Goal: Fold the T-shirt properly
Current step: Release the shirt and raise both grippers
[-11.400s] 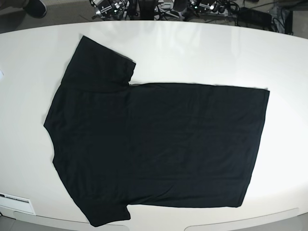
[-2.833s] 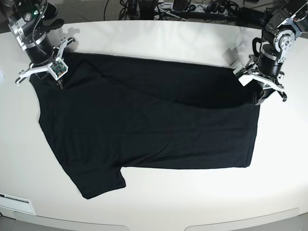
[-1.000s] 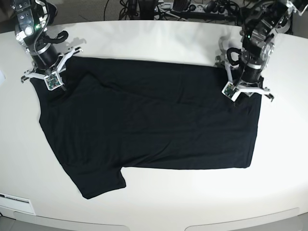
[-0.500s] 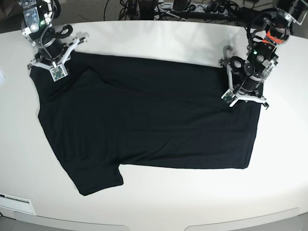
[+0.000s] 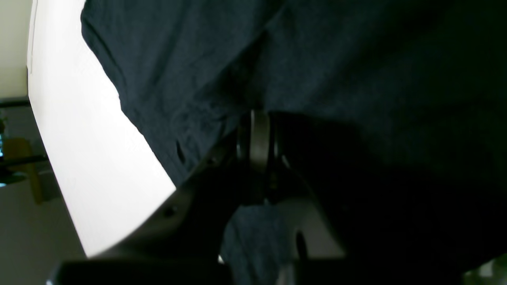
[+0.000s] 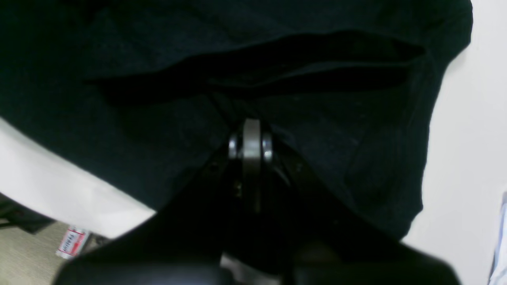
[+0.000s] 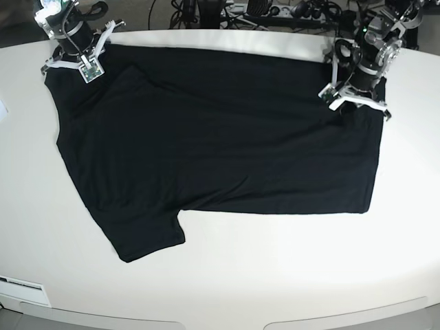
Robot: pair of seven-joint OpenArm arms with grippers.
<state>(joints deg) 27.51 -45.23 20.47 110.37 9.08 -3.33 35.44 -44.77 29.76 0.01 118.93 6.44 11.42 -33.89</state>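
Base view — T-shirt [image 7: 220, 137] pinched in both jaws.

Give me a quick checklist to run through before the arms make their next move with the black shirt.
1. Left hand shut on the T-shirt, near its far shoulder: ok.
2. Right hand shut on the T-shirt near the far hem corner: ok.
3. Far edge stretched between both hands without sagging: ok.
4. Cloth lying flat: not ok, diagonal creases run from the right hand across the body.
5. Near sleeve spread out on the table: ok.
6. How many layers each hand pinches: cannot tell.
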